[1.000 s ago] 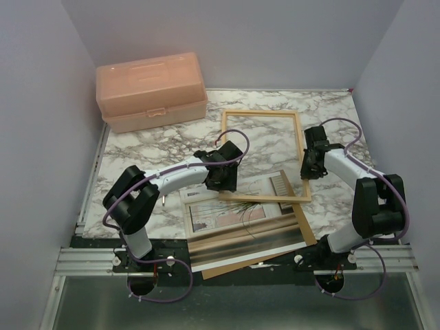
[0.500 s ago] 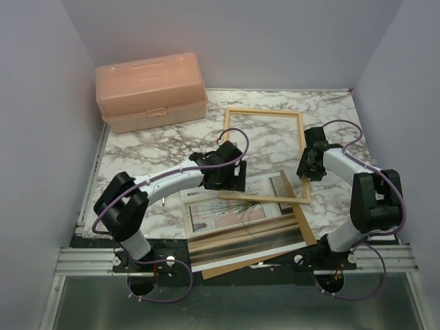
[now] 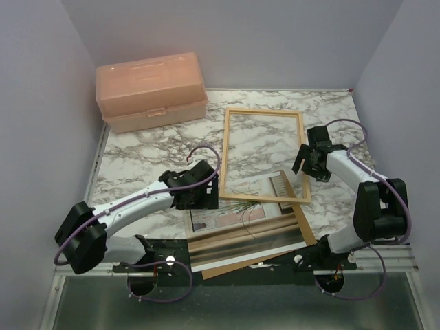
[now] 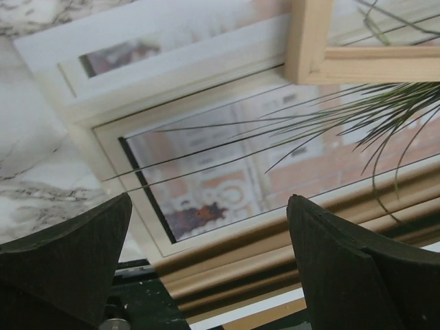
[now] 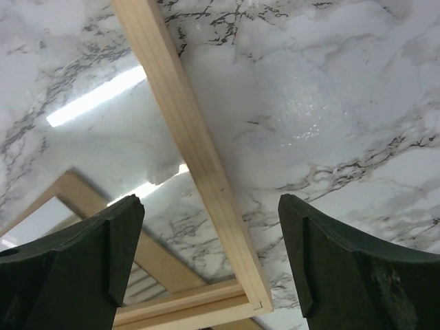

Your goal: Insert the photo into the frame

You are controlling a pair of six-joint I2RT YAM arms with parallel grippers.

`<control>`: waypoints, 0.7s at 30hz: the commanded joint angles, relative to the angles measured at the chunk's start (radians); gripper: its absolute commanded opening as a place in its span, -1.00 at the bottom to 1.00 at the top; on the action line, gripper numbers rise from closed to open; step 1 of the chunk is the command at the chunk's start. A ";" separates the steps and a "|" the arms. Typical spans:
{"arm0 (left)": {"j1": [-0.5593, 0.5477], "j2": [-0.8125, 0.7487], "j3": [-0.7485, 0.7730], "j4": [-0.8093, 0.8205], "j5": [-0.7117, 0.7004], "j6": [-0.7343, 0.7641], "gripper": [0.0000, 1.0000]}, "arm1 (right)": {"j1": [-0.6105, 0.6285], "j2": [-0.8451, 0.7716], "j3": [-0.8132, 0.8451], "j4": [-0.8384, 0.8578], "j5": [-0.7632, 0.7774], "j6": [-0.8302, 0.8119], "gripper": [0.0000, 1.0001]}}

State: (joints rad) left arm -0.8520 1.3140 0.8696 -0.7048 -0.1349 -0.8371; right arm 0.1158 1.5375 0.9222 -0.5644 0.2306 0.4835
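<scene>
Frame [image 3: 224,151]: flat on the marble table [image 3: 137,155], centre-right; its near bar lies across the photo [image 3: 227,216].
Photo: face up, near centre.
Left gripper [image 3: 208,196]: over the photo's left part, jaws wide apart, empty.
Right gripper [image 3: 301,168]: above the frame's right bar, jaws wide apart, empty.

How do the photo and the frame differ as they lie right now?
The frame is an open rectangle of pale wood bars with the marble table showing through; the photo is a solid printed sheet showing a spiky plant. The frame runs front to back; the photo lies crosswise, nearer the front. The frame's near end lies over the photo, not around it. Both are rectangular and lie flat.
</scene>
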 commanded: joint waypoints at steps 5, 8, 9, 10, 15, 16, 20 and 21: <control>0.008 -0.259 -0.226 -0.056 0.044 -0.117 0.94 | -0.006 -0.178 -0.054 -0.051 -0.155 0.032 0.83; 0.012 -0.342 -0.313 -0.025 0.104 -0.152 0.90 | -0.005 -0.230 -0.074 -0.055 -0.257 0.034 0.83; 0.013 -0.365 -0.343 -0.013 0.127 -0.161 0.86 | -0.005 -0.241 -0.082 -0.054 -0.289 0.035 0.83; 0.013 -0.393 -0.368 0.008 0.137 -0.171 0.84 | -0.004 -0.255 -0.088 -0.057 -0.314 0.039 0.84; 0.014 -0.506 -0.477 0.074 0.248 -0.231 0.72 | 0.048 -0.303 -0.129 -0.054 -0.394 0.077 0.84; 0.014 -0.523 -0.490 0.077 0.261 -0.241 0.70 | 0.074 -0.306 -0.138 -0.048 -0.396 0.094 0.84; 0.014 -0.592 -0.531 0.080 0.308 -0.280 0.62 | 0.179 -0.297 -0.167 -0.020 -0.378 0.157 0.83; 0.014 -0.606 -0.551 0.100 0.326 -0.290 0.60 | 0.202 -0.295 -0.174 -0.007 -0.376 0.176 0.83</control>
State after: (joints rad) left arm -0.8398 0.7643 0.3744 -0.6533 0.0845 -1.0588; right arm 0.2405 1.2457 0.7818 -0.5949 -0.1097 0.5789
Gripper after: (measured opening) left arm 0.823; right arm 0.917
